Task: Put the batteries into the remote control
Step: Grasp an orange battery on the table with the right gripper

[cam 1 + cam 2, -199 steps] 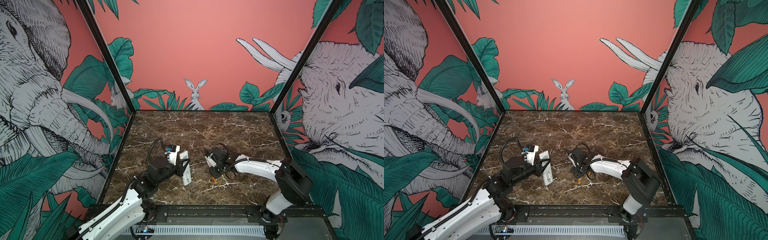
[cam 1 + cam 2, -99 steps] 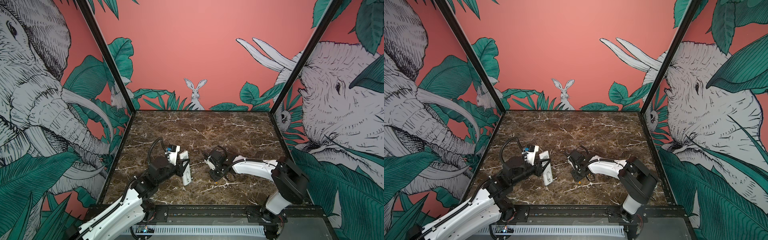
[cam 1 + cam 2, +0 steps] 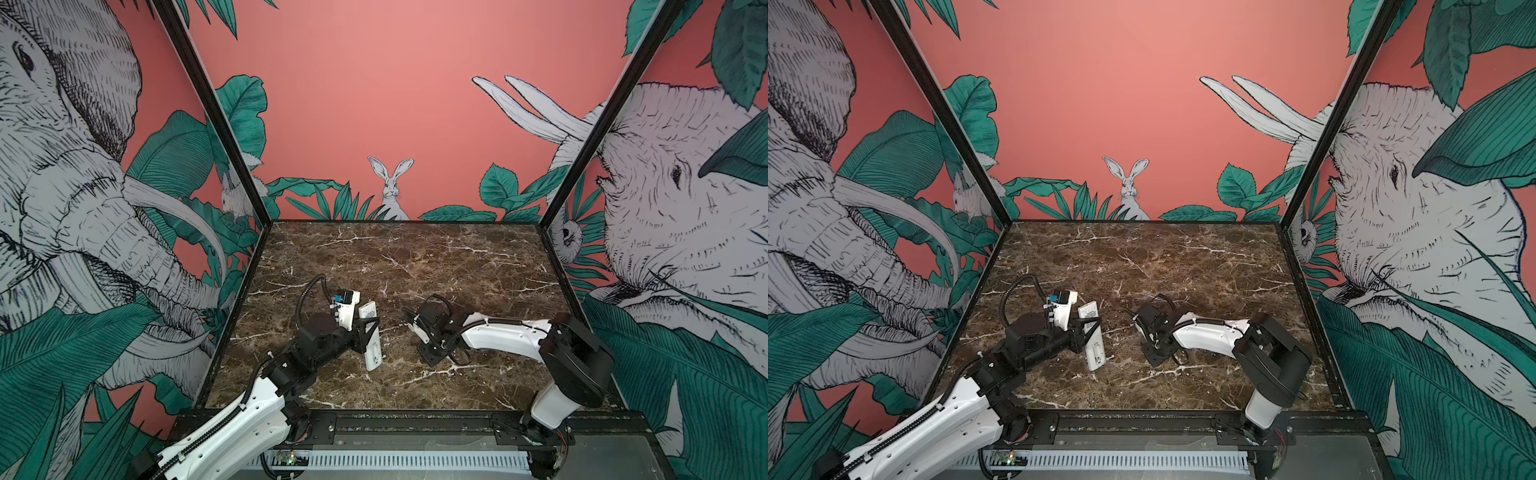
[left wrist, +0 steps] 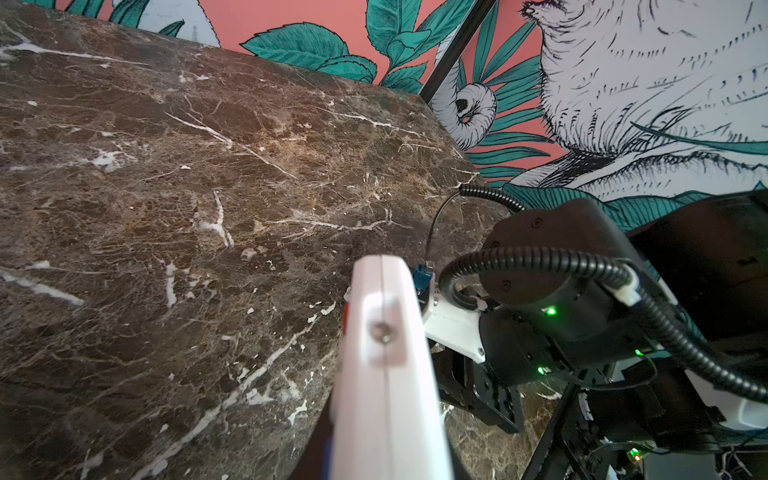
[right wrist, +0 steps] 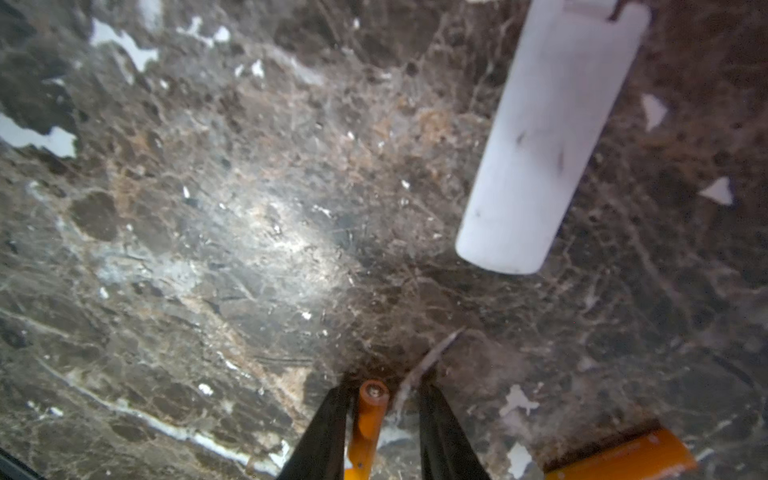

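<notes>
Right wrist view has the right gripper (image 5: pixel 384 395) down on the marble table (image 5: pixel 208 249), its black jaws parted on either side of 1 orange battery (image 5: pixel 368 419). The battery touches one jaw, with a gap left to the other, so no grip is made yet. The second battery (image 5: pixel 619 457) lies nearby on the table. In both top views the left gripper (image 3: pixel 368 328) is clamped across the middle of the remote control (image 3: pixel 372 353), holding it up in the air, clear of the marble. By my reading, 0 of 2 batteries are loaded. The compartment is possibly open, though too small to confirm. Picking up, inserting and repeating all remain.
</notes>
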Action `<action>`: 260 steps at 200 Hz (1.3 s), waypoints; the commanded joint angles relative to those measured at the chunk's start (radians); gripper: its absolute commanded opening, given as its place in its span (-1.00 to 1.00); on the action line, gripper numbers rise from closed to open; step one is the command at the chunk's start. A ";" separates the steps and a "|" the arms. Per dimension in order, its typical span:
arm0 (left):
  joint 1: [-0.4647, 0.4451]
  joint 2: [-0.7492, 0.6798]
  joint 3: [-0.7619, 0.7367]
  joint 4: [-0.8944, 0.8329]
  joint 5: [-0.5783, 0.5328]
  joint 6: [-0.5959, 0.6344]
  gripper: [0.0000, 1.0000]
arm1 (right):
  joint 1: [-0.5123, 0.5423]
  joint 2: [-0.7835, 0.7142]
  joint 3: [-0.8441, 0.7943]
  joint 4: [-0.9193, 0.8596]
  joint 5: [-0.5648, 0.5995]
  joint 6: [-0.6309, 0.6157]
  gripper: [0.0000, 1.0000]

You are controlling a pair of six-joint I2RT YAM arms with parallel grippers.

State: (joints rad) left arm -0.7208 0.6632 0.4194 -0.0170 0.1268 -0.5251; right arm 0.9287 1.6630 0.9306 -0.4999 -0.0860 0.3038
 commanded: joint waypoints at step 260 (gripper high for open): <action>0.006 0.044 -0.032 0.115 -0.003 -0.069 -1.00 | 0.073 -0.117 -0.029 0.077 0.012 -0.050 -0.88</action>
State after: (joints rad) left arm -0.7208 0.7017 0.3897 0.0288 0.1196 -0.5621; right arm 0.9951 1.6360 0.9272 -0.4770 -0.0681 0.2775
